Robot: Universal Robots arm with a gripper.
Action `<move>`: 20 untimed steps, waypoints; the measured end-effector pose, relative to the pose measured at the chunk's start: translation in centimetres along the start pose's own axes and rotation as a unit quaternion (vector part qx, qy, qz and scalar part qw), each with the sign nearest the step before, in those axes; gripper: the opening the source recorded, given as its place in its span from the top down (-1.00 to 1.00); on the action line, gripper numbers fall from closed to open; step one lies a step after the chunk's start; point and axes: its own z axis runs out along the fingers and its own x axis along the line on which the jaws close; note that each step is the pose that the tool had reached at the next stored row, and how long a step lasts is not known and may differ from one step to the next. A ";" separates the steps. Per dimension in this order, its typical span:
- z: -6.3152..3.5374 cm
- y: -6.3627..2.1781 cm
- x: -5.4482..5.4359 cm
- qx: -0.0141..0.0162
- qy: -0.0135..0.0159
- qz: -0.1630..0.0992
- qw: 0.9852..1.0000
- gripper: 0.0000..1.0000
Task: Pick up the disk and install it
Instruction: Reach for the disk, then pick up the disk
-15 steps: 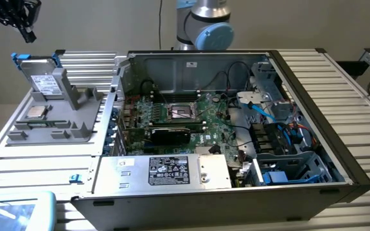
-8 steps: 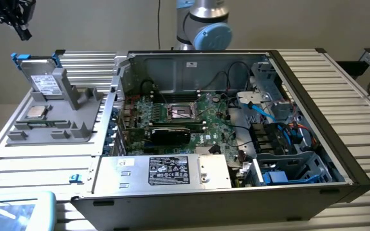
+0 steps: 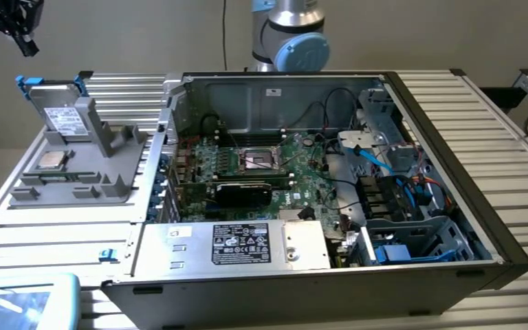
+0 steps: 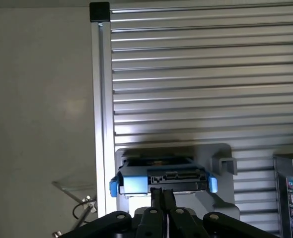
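The disk (image 3: 63,113), a silver drive with a white label in a bright blue bracket, stands upright in a grey holder (image 3: 108,141) on the slatted table, at the exterior view's left. My gripper (image 3: 28,47) hangs well above it near the upper left corner, apart from it. In the wrist view I look down on the disk's (image 4: 162,178) connector edge between its blue bracket ends. The two black fingers (image 4: 156,198) press together over it with nothing between them, so the gripper (image 4: 162,191) is shut and holds nothing.
An open computer case (image 3: 447,165) fills the middle, with a motherboard (image 3: 255,161), cables, a blue-lined drive bay (image 3: 401,251) and a silver box with a black label (image 3: 241,244). A small square chip (image 3: 51,159) lies on the grey holder. The arm's base (image 3: 290,41) stands behind the case.
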 end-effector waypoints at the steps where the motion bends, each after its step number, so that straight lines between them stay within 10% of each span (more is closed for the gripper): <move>1: 0.00 0.00 0.0 0.000 0.000 0.000 1.000 0.79; 15: 0.01 0.00 0.0 0.000 0.000 -0.001 1.000 0.79; 20: 0.02 0.00 0.0 -0.001 0.002 -0.038 0.999 0.79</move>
